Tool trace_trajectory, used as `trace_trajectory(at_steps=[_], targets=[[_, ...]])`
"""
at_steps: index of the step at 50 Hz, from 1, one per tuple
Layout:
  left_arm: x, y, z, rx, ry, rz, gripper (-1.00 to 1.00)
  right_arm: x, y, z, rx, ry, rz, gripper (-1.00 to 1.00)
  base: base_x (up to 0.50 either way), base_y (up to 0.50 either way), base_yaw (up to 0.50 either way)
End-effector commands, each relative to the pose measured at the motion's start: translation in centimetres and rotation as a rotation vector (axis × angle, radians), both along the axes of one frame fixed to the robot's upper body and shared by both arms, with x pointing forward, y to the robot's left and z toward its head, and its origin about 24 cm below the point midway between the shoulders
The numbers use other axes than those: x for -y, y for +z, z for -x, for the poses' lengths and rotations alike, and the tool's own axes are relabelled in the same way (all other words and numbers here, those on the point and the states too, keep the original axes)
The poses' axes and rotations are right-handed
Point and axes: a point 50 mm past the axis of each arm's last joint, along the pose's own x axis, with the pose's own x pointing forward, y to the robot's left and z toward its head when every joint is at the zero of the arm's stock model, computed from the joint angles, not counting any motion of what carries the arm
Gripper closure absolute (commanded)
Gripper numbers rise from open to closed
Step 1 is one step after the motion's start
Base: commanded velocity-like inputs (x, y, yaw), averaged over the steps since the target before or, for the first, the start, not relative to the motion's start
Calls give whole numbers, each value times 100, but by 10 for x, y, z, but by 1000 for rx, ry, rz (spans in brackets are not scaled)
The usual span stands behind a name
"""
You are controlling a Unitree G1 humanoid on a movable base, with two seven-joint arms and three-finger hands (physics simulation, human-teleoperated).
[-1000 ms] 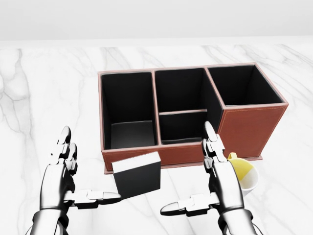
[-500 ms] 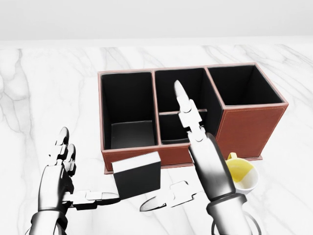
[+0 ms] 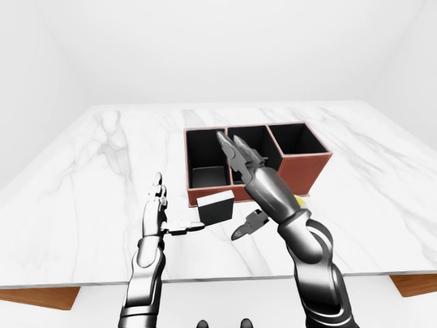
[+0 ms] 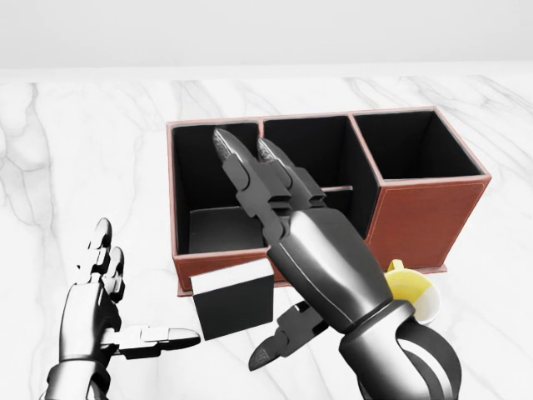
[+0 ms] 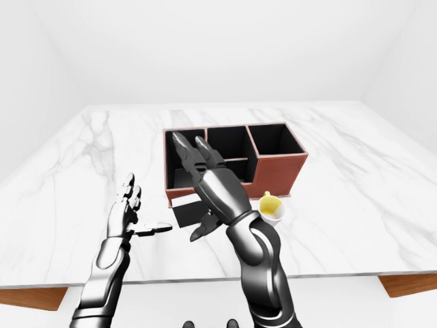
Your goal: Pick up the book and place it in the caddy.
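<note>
1. At the lower left of the head view, the left hand [image 4: 96, 304] stands spread and empty, fingers upright, thumb reaching right toward the book without clearly touching it.
2. The book [image 4: 234, 299], dark with a white upper edge, sits on the marble table [image 4: 75, 150] in the lower middle of that view, just below the caddy's near wall and slightly tilted.
3. The caddy [image 4: 420, 221], a reddish box with black compartments, fills the centre; its lower-left compartment looks empty and is the nearest one.
4. The right hand [image 4: 287, 237] is raised above the book and the caddy's left half, fingers extended close together, thumb hanging below; it grips nothing.
5. To take the book well, the right hand should probably lower beside its right edge while the left closes in from the other side, squeezing evenly.
6. A yellow-filled cup [image 5: 272, 207] sits lower right, near the caddy; the right arm should steer clear of it.
</note>
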Motion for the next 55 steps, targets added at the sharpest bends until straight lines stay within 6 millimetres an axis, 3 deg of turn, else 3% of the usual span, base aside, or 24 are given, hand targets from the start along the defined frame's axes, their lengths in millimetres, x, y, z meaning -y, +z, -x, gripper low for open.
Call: trace_trajectory(at_steps=[1, 17, 35, 55], targets=[[-7, 1, 4, -3, 20, 15, -100, -1, 2, 0, -18, -36, 170, -100, 0, 0, 0], [-14, 1, 6, -4, 44, 26, -100, -9, 0, -4, -53, -47, 246, -100, 0, 0, 0], [-14, 2, 7, -2, 45, 29, -100, -19, -42, -27, -183, -63, 224, -100, 0, 0, 0], [-14, 1, 7, -4, 41, 30, -100, -25, -60, -29, -209, -124, 400, -100, 0, 0, 0]])
